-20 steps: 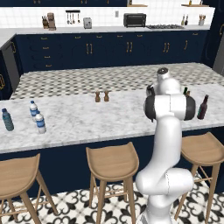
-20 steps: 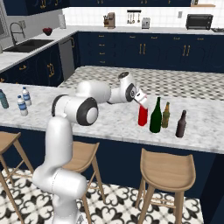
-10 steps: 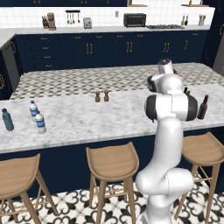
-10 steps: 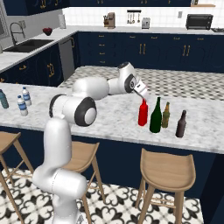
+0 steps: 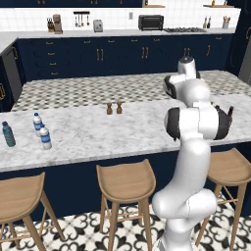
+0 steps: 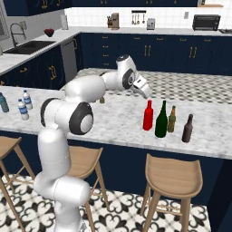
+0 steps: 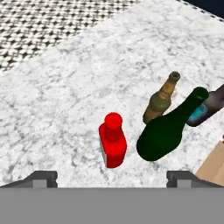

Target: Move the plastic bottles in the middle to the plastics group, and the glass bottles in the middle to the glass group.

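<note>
No label can be read on the red bottle (image 6: 148, 116), green wine bottle (image 6: 161, 120), amber bottle (image 6: 171, 119) or brown bottle (image 6: 187, 129) clustered upright at the right of the marble tabletop (image 6: 113, 118), with the fingers (image 6: 146, 92) spread wide and empty above them, in a navy-cabinet kitchen.

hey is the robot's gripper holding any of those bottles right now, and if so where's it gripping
Nothing is held. The gripper is open and hangs above the counter, apart from the red bottle and the green wine bottle, which stand upright untouched.
</note>
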